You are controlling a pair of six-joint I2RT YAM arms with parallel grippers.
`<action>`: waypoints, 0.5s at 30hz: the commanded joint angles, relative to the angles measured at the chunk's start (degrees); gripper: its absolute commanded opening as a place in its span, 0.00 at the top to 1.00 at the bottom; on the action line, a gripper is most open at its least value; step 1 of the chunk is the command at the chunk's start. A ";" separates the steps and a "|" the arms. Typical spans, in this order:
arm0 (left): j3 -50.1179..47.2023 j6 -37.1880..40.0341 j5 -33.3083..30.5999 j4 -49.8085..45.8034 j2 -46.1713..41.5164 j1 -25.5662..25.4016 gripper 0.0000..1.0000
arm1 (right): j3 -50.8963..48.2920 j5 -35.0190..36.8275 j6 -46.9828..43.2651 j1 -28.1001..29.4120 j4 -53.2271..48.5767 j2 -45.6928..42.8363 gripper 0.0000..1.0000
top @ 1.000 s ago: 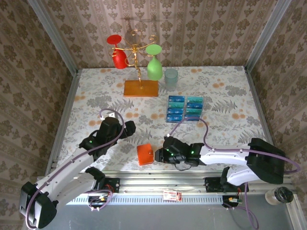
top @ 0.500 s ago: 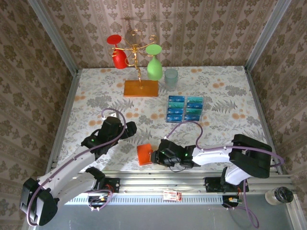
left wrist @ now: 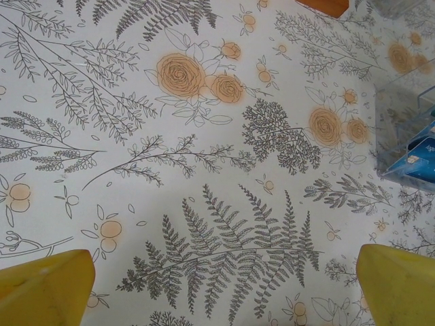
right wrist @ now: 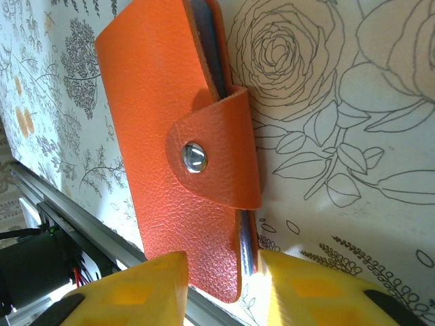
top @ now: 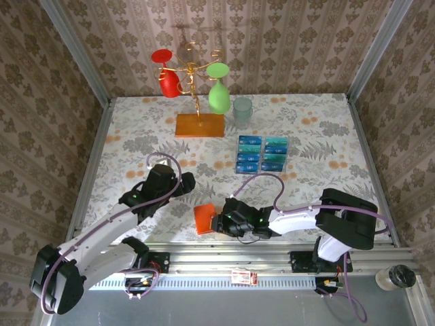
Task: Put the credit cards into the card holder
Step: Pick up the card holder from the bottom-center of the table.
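Left gripper point(left wrist: 224, 288) spread wide, empty, over floral table point(left wrist: 204, 136). Right gripper point(right wrist: 223, 278) jaws narrow, straddling card holder point(right wrist: 153, 122) edge; actual grip: cannot tell.

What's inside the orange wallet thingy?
The card holder is snapped shut by its flap and silver button, so the inside is covered. Only a thin grey edge peeks out between the orange layers. Whether anything is tucked in there can't be seen.
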 commanded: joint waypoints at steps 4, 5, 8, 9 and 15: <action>-0.51 -0.44 0.63 1.26 0.67 -0.41 0.00 | -0.58 -0.83 2.13 0.16 3.05 1.42 0.72; -0.51 -0.41 0.59 1.41 0.81 -0.51 0.00 | -0.57 -0.84 2.10 0.18 3.03 1.29 0.73; -0.60 -0.48 0.72 1.75 1.37 -0.51 0.00 | -0.76 -0.83 2.19 -0.12 3.18 1.22 0.78; -0.60 -0.46 0.80 1.88 1.54 -0.51 0.00 | -0.92 -0.91 2.27 -0.29 3.31 1.25 0.81; -0.51 -0.66 0.93 2.34 2.65 -0.82 0.00 | -3.06 -2.29 3.70 -2.46 7.69 1.61 1.00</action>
